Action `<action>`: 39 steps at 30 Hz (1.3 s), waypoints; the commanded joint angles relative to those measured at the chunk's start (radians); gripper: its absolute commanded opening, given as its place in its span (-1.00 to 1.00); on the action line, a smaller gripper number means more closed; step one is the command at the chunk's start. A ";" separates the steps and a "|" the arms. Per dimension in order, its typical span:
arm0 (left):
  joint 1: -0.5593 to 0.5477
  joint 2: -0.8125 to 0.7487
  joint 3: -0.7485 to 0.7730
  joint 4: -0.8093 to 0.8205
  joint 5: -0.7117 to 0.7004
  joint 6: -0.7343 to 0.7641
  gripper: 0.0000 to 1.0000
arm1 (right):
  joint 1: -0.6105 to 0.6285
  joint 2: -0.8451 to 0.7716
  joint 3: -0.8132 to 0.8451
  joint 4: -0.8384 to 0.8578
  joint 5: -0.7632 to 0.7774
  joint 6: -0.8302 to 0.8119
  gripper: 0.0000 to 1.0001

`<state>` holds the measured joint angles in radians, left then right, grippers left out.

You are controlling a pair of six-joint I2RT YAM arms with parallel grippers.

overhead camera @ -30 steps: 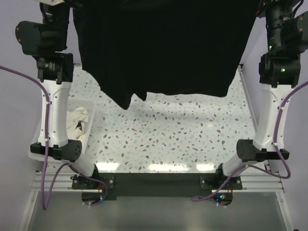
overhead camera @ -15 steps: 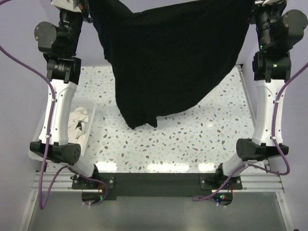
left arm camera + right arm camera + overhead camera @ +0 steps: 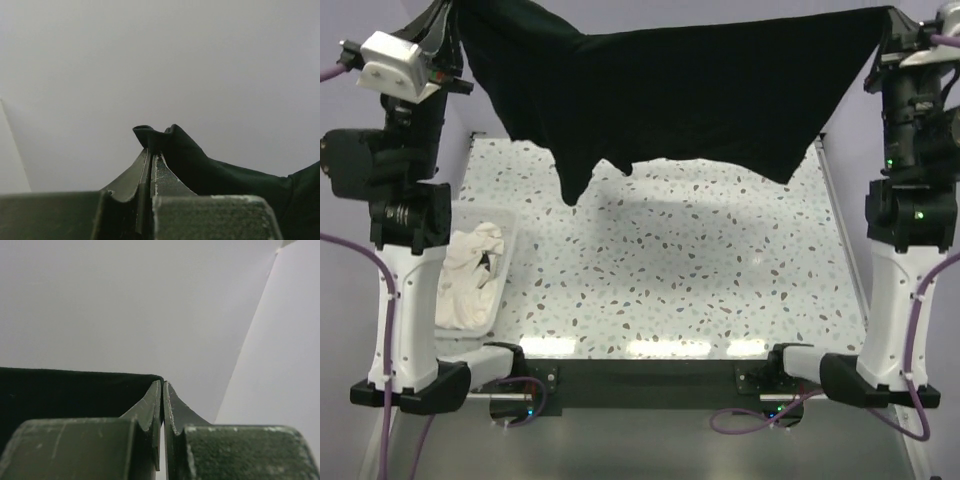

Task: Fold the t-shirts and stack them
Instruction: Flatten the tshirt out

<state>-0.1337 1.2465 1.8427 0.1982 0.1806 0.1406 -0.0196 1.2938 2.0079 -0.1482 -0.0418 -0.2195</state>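
Clamping opposite ends, left fingers (image 3: 170, 185) and right fingers (image 3: 147, 412) hold black t-shirt (image 3: 690, 90) aloft.

We see a speckled, terrazzo-patterned tabletop (image 3: 700, 270). At its left edge rests a white basket (image 3: 511, 245), within which a crumpled white t-shirt (image 3: 470, 275) lies.
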 commanded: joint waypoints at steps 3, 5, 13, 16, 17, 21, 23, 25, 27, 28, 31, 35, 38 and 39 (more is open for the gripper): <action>0.008 -0.166 -0.056 0.014 0.019 0.011 -1.00 | -0.002 -0.188 -0.113 0.144 0.074 -0.070 -1.00; 0.008 -0.209 -0.083 0.004 -0.006 0.030 -1.00 | -0.002 -0.256 -0.156 0.145 0.077 -0.081 -1.00; 0.008 -0.280 -0.002 -0.169 -0.015 0.097 -1.00 | -0.002 -0.298 -0.158 0.133 0.089 -0.161 -1.00; 0.008 -0.265 -0.002 -0.230 -0.015 0.132 -1.00 | -0.002 -0.246 -0.143 0.107 0.076 -0.165 -1.00; 0.008 -0.248 -0.003 -0.262 -0.010 0.143 -1.00 | -0.002 -0.237 -0.159 0.107 0.068 -0.167 -1.00; 0.008 -0.217 -0.089 -0.310 0.037 0.137 -1.00 | -0.002 -0.203 -0.276 0.113 0.045 -0.175 -1.00; 0.006 -0.210 -0.195 -0.316 0.077 0.125 -1.00 | -0.002 -0.199 -0.387 0.114 -0.027 -0.175 -1.00; 0.006 -0.202 -0.316 -0.303 0.106 0.099 -1.00 | -0.002 -0.192 -0.466 0.102 -0.065 -0.176 -1.00; 0.000 -0.168 -0.382 -0.287 0.120 0.080 -1.00 | -0.002 -0.183 -0.584 0.099 -0.098 -0.187 -1.00; -0.006 -0.148 -0.437 -0.286 0.122 0.070 -1.00 | -0.002 -0.176 -0.621 0.102 -0.099 -0.190 -1.00; -0.021 -0.053 -0.541 -0.246 0.129 0.066 -1.00 | -0.002 -0.122 -0.753 0.125 -0.101 -0.233 -1.00; -0.023 0.181 -0.585 -0.117 0.096 0.053 -1.00 | -0.002 0.025 -0.853 0.192 -0.112 -0.256 -1.00; -0.023 0.411 -0.485 -0.115 0.074 0.053 -1.00 | -0.002 0.206 -0.830 0.252 -0.084 -0.261 -1.00; -0.023 0.468 -0.453 -0.115 0.069 0.051 -1.00 | -0.002 0.308 -0.816 0.265 -0.073 -0.261 -1.00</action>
<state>-0.1532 1.5871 1.2953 -0.0311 0.2768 0.2150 -0.0196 1.4590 1.1526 -0.0322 -0.1226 -0.4507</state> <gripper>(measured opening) 0.024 0.014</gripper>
